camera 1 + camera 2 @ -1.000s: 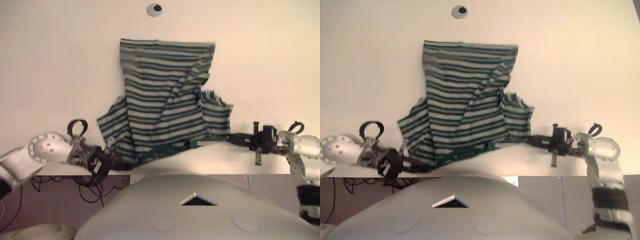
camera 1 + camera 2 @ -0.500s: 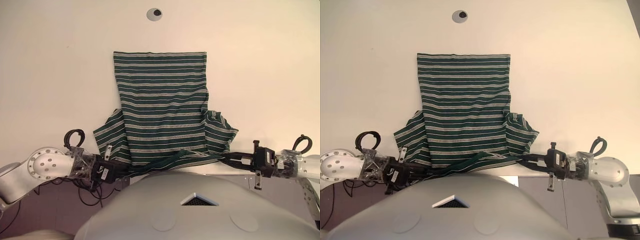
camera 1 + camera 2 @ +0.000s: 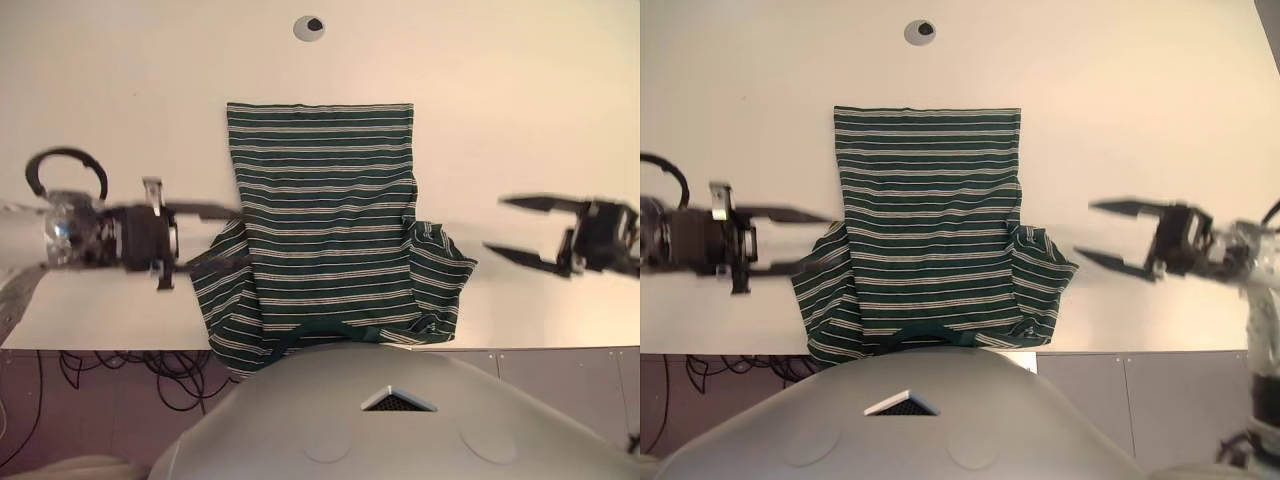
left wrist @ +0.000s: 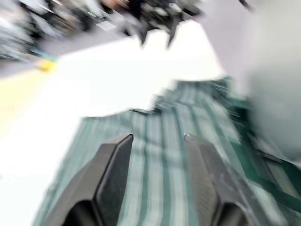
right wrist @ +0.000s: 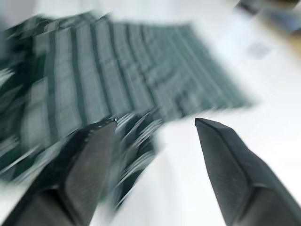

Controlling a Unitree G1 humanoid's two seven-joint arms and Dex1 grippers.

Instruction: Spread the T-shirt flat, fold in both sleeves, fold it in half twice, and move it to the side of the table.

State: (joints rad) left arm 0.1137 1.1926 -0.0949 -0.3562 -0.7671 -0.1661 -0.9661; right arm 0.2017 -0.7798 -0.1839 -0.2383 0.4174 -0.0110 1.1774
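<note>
The dark green T-shirt (image 3: 325, 210) with pale stripes lies on the white table (image 3: 520, 100), its straight hem at the far end and its collar at the near edge. Both sleeves are rumpled: the left sleeve (image 3: 228, 300) and the right sleeve (image 3: 440, 265). My left gripper (image 3: 218, 238) is open at the left sleeve's upper edge, its fingertips level with the shirt's side. My right gripper (image 3: 498, 224) is open, a little way to the right of the right sleeve, holding nothing. In the wrist views, the left gripper (image 4: 157, 137) hovers by striped cloth and the right gripper (image 5: 155, 121) over bare table beside it.
A small round disc (image 3: 310, 25) with a dark centre sits on the table beyond the hem. The table's front edge (image 3: 120, 348) runs just under the collar, with cables (image 3: 150, 375) hanging below it on the left. Bare tabletop lies on both sides of the shirt.
Both grippers have let go of the shirt's near edge, opened, and moved outward and farther up the table beside the sleeves. The shirt's near left part now hangs over the table's front edge.
</note>
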